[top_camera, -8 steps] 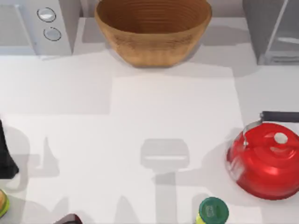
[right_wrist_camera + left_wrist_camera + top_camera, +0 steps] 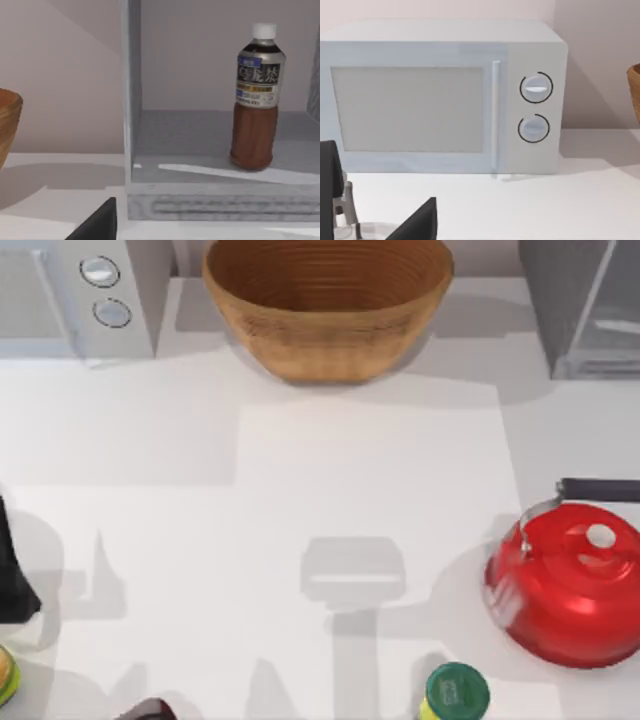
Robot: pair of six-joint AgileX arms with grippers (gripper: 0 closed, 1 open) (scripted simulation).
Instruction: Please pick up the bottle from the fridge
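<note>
The grey boxy fridge [image 2: 585, 305] stands at the far right corner of the white table [image 2: 370, 500], with its pale translucent door panel [image 2: 612, 300] swung open. In the right wrist view the bottle [image 2: 256, 97], brown-filled with a dark label and round white cap, stands upright on the fridge's grey floor, near its front edge and toward one side wall. The fridge opening ahead of the bottle is unobstructed.

A large woven wooden bowl [image 2: 328, 302] sits at the far middle of the table, to the left of the fridge. A grey box with two round knobs [image 2: 75, 295] occupies the far left corner. A red kettle with a black handle [image 2: 565, 580] stands at the right side, nearer the front than the fridge. A green-lidded yellow container [image 2: 455, 692] sits at the front edge.

The black handle of a pot or kettle is at the left edge. Whether either gripper is open or closed cannot be told. The table's middle is bare.
</note>
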